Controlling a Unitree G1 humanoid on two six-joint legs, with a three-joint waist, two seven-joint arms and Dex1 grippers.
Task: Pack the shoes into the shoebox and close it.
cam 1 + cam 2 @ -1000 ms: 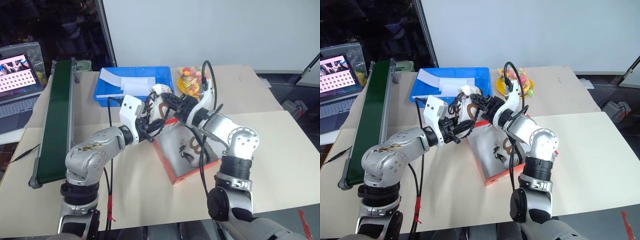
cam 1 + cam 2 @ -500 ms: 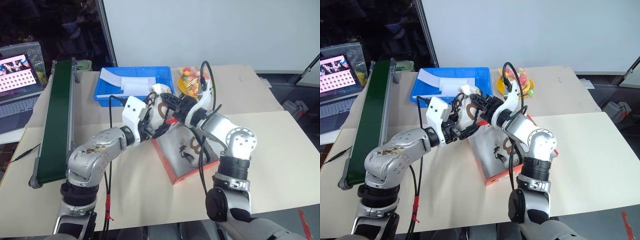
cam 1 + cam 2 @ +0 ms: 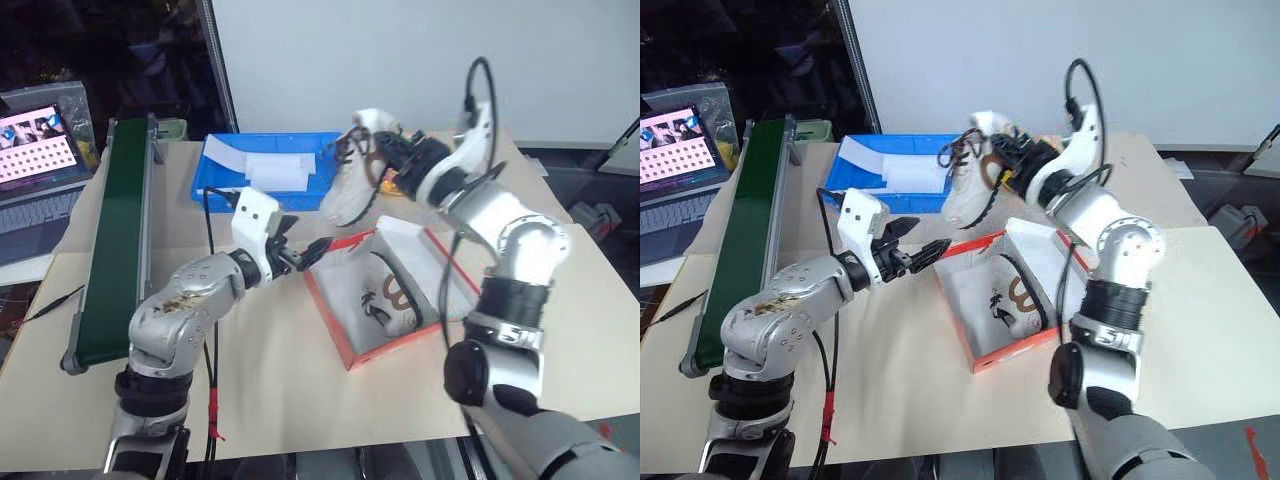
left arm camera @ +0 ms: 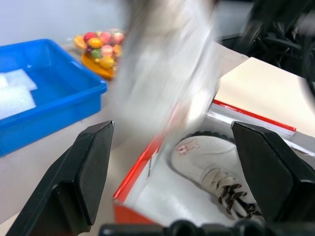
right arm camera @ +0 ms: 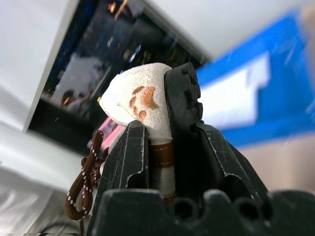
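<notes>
The red-orange shoebox [image 3: 345, 345] stands open on the table, its lid [image 3: 447, 262] laid back on the far right side. One cream-white shoe [image 3: 392, 297] lies inside it. My right gripper [image 3: 385, 152] is shut on the heel collar of the other shoe [image 3: 348, 182]. That shoe hangs toe-down in the air above the box's far left corner, its dark laces dangling. My left gripper [image 3: 303, 240] stands open and empty just left of that corner, below the hanging shoe and apart from it. The left wrist view looks between the open fingers [image 4: 91, 167] at the boxed shoe [image 4: 209, 167].
A blue tray [image 3: 215, 190] with white foam pieces sits behind the box. A green conveyor [image 3: 115, 240] runs along the left side, with a laptop [image 3: 30, 140] beyond it. A plate of coloured balls [image 4: 101, 46] stands at the back near the held shoe.
My left gripper has opened and let go of the shoe. My right gripper has carried the shoe up and away to the right, clear of the left one.
</notes>
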